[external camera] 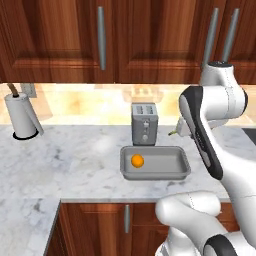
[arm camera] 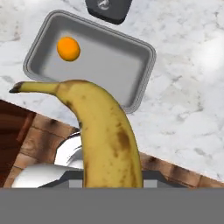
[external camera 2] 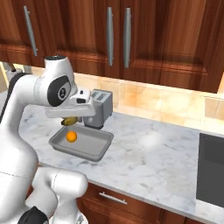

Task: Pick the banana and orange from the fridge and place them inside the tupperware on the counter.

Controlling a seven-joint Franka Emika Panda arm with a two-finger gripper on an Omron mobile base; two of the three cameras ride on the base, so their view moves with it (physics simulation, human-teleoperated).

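Yellow banana: you see the banana [arm camera: 107, 135] rising from the bottom of the hand view, brown-spotted, its dark stem tip pointing to 9 o'clock; its lower end is cut off by the frame edge. In the right base view only a small yellow-brown bit [external camera 2: 70, 121] peeks out under the hand, above the tray.
Gripper: the gripper [external camera 2: 71, 119] is clamped on the banana, though you cannot make out its fingertips, which the fruit and the hand hide.
Orange: the orange [external camera: 137, 160] lies inside the tupperware, toward its left end in the left base view, at about 10 o'clock from the banana's body in the hand view.
Tupperware: the tupperware [external camera: 170, 175] sits on the counter [external camera: 75, 160], grey and shallow, just in front of the toaster; its right end is clear of the arm in the left base view.
Toaster: the silver toaster [external camera: 144, 123] stands at 12 o'clock of the tray; the marks on its front are too small for you to read.
Paper towel roll: a white paper towel roll [external camera: 20, 117] stands well apart, at 9 o'clock on the counter.
Writing: no label is legible to you.
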